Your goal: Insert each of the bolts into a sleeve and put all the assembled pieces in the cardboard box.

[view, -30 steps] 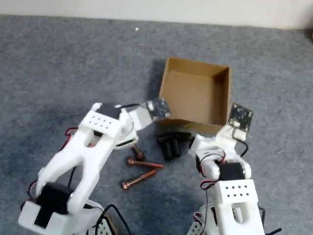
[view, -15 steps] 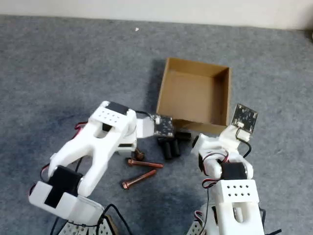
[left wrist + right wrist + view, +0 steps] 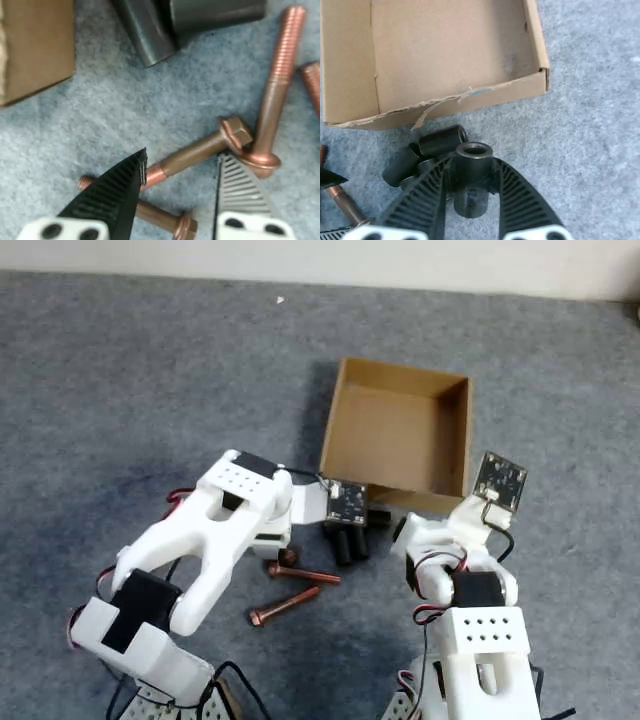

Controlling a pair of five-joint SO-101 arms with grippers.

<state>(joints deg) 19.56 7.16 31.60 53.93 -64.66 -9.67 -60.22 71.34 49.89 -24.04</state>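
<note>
Between right jaws: sleeve (image 3: 472, 172) upright, gripped; between left jaws: bolt (image 3: 195, 150), ungripped

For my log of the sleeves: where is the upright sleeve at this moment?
In the right wrist view, the upright sleeve stands held in the right gripper, beside the other sleeves, close before the outer wall of the cardboard box.

Copper bolts (image 3: 192, 154), black sleeves (image 3: 441, 141), brown cardboard box (image 3: 400, 430), grey carpet (image 3: 150, 370)
</note>
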